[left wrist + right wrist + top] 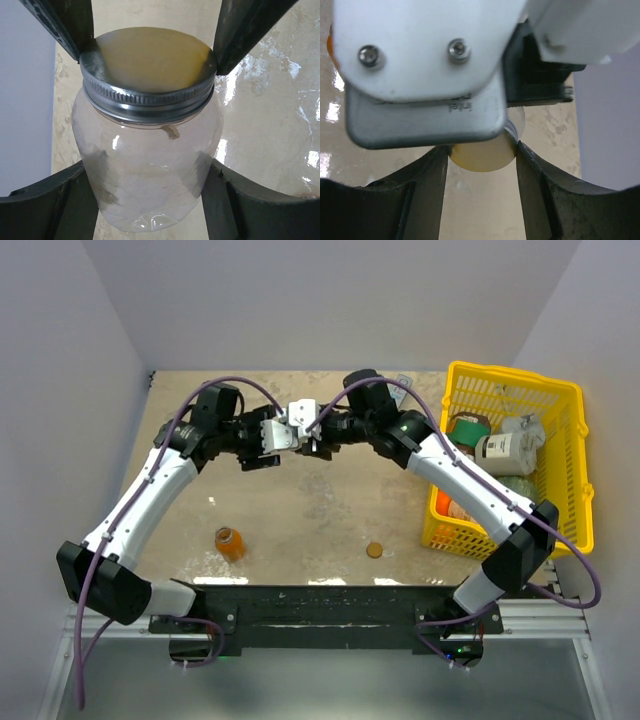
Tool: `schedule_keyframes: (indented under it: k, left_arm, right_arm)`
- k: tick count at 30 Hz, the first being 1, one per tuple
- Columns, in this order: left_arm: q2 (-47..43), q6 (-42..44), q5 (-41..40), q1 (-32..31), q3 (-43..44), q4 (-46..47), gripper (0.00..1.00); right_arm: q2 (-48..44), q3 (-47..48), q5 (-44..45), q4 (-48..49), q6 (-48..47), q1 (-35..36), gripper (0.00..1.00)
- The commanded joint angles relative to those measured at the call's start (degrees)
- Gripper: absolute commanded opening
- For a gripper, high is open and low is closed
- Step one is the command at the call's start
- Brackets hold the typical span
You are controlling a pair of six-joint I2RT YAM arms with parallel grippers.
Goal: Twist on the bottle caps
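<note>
At 12 o'clock above the table [300, 510]: clear bottle [150, 130], its body pinched between the fingers of the left gripper [147, 167], with the silver-grey cap [147, 65] sitting on its neck. Right gripper [482, 160]: jaws pressed on that cap's rim, at 10 and 2 o'clock in the left wrist view. A camera housing [425, 70] blocks much of the right wrist view, so the pale disc there is probably the same cap. At 7 o'clock: orange bottle [230, 542], upright. At 5 o'clock: brownish-orange cap [374, 551], flat, well apart from both grippers.
</note>
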Motion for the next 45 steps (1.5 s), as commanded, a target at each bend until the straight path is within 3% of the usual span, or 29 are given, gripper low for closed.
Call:
schedule_keyframes:
  k: [1,7,16,19,20,22,23,28,29,30,34,40,45]
  left_arm:
    - [-4.13,-2.85,5.63,-1.23,1.04,11.1,0.0]
    - [-6.14,-5.57,3.35,-1.31,-1.23,17.78,0.0]
    - [-9.31,-7.59,-4.21,-1.75,-6.95,24.82,0.0]
    - [-8.44,-8.82,-6.06,-1.75,-6.69,24.29,0.0]
    - [-8.17,-9.17,-6.41,-1.75,-6.69,23.51,0.0]
    - [-7.2,-9.53,-7.03,-1.75,-6.51,22.36,0.0]
    - [-6.94,-9.88,-7.46,-1.75,-6.6,21.23,0.0]
    - [-5.01,-11.46,-7.03,-1.4,-8.0,19.72,0.0]
    - [-4.74,-12.51,-6.42,-1.32,-8.27,19.89,0.0]
    - [-4.31,-13.04,-6.15,-1.05,-8.79,19.98,0.0]
    - [-3.51,-14.36,-4.05,-0.7,-10.46,20.25,0.0]
    - [-1.76,-15.15,0.08,-0.09,-12.49,20.51,0.0]
    - [0.44,-15.95,8.6,0.79,-9.34,18.67,0.0]
  right_arm:
    - [4.09,1.03,2.79,3.68,13.33,-0.05,0.3]
    - [7.61,3.66,3.32,4.56,28.27,-1.9,0.27]
    - [12.53,7.62,-4.85,5.35,50.77,-5.85,0.25]
    - [12.1,7.53,-4.77,6.06,53.6,-5.94,0.27]
    - [12.01,7.88,-4.59,5.45,53.43,-5.94,0.32]
    - [11.92,9.72,-3.98,3.69,51.59,-5.94,0.43]
    - [11.4,10.34,-3.54,2.64,49.66,-5.94,0.55]
    - [9.81,13.33,-1.78,-3.96,44.48,-6.03,0.72]
    - [9.46,13.51,-1.43,-4.31,44.11,-6.03,0.88]
    - [9.11,13.86,-1.43,-5.88,43.76,-6.03,0.98]
    - [7.35,17.54,1.21,-10.72,41.04,-6.29,0.99]
    - [1.39,18.0,0.34,-19.95,27.7,-7.35,0.99]
    - [-8.28,6.59,-1.26,-22.78,-0.15,-7.52,0.98]
